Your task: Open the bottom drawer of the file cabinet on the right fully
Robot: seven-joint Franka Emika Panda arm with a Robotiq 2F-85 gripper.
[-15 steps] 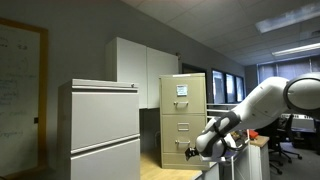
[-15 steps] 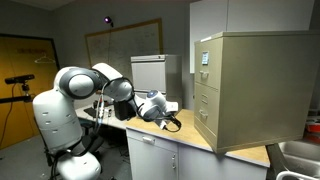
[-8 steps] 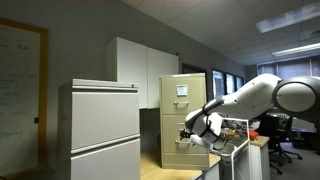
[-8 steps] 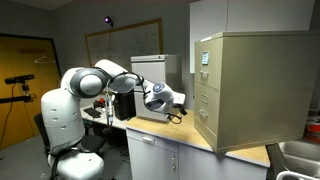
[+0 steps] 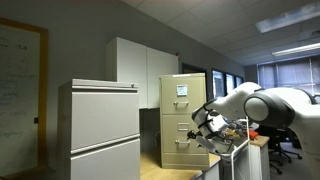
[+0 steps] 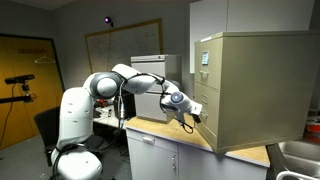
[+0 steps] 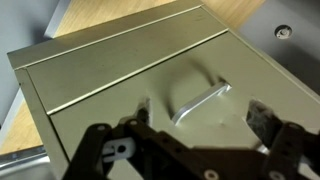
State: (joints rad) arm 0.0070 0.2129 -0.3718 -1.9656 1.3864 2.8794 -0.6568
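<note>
The tan file cabinet stands on a wooden counter in both exterior views. Its bottom drawer is shut. My gripper hovers right in front of the cabinet's lower front. In the wrist view the bottom drawer's beige front fills the frame, with its silvery handle in the middle. My gripper is open, one finger on each side of the handle, not touching it as far as I can tell.
A wider pale grey cabinet with two broad drawers stands beside the tan one on the wooden counter. White cupboards stand behind. A metal sink lies past the cabinet. Office chairs stand behind the arm.
The arm has stretched out toward the tan cabinet. The gripper has moved from out over the counter up to the cabinet's lower front.
</note>
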